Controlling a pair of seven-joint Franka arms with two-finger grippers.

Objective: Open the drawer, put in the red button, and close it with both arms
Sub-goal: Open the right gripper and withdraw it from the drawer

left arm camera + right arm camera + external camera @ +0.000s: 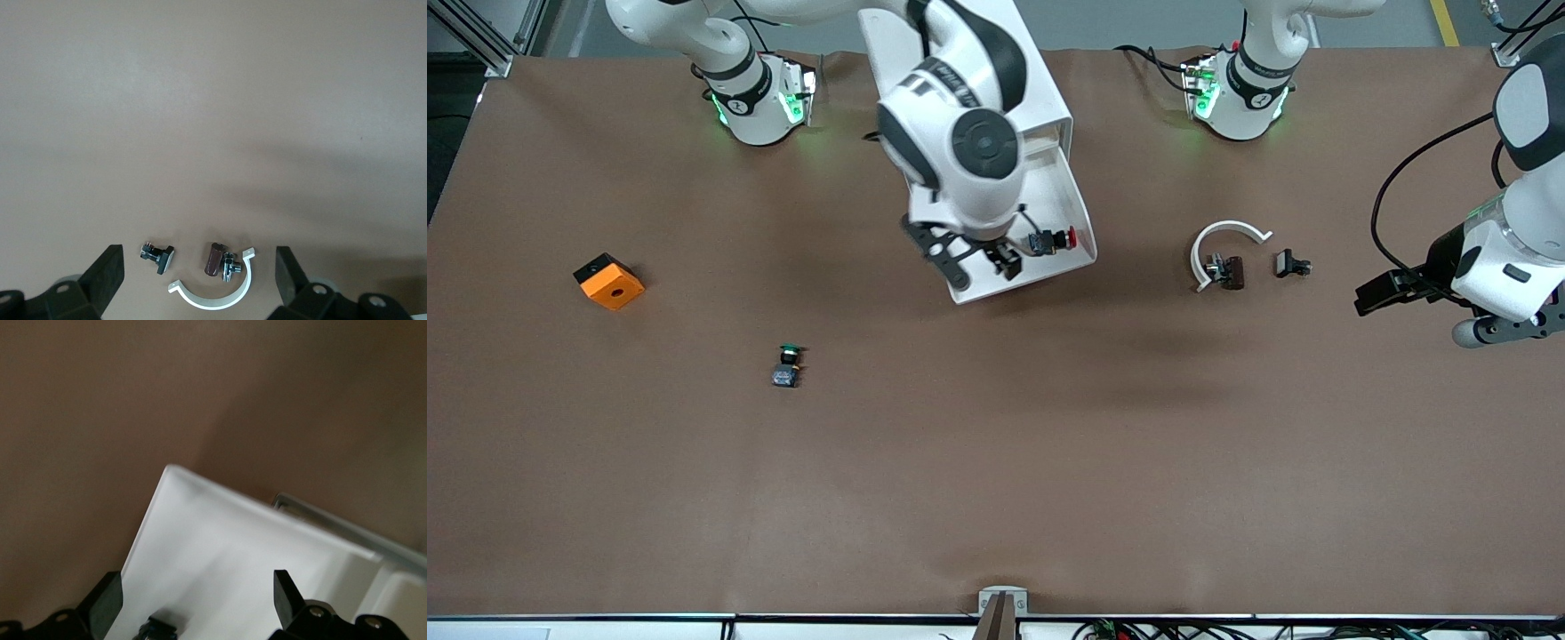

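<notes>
Matte brown table (996,462) – red button (1052,240) in white drawer (1080,222)

table (996,498): brown | on it: orange box (609,282); green button (787,365); white clamp (1221,252); black part (1290,264); cabinet (1040,107)

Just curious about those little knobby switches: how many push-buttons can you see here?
2. The red button lies in the open drawer; the green button sits on the table nearer the front camera. Others could be hidden.

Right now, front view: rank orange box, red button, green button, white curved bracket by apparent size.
1. White curved bracket
2. Orange box
3. Green button and red button, the red one lying in the open drawer: look about alike, so not ranked.
</notes>
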